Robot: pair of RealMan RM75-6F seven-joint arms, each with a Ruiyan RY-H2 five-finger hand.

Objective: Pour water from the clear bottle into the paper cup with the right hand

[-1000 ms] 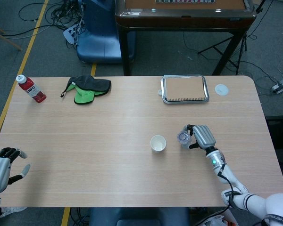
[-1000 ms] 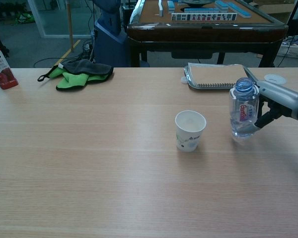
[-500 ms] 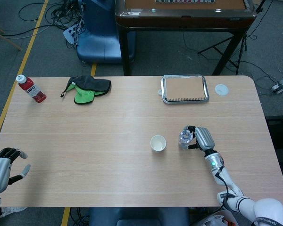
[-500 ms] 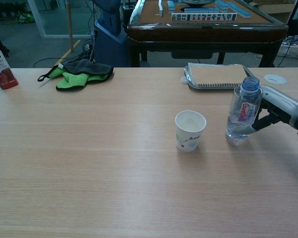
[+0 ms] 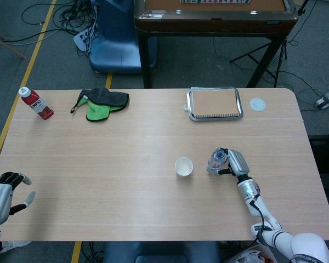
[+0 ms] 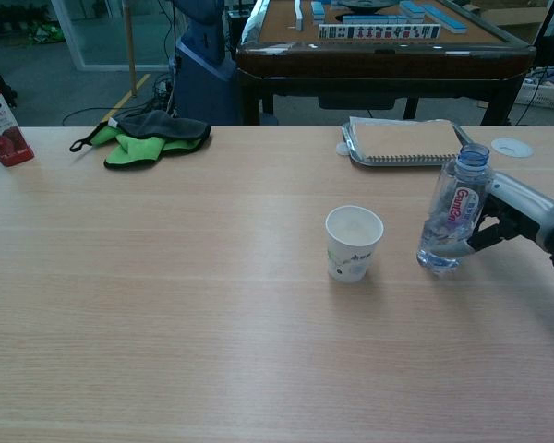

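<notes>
The left hand (image 5: 1,198) hovers with fingers apart at the table's (image 5: 98,186) near edge, at 8 o'clock, holding nothing. The right hand (image 6: 522,214) is clamped around the clear bottle (image 6: 452,221), tilted a little and near the paper cup (image 6: 354,243), at its 3 o'clock, probably so the pour is short

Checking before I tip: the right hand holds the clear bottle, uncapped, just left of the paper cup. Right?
Not quite. The clear bottle, uncapped and held by the right hand, is to the right of the paper cup, not left of it. The chest view shows this plainly.
</notes>
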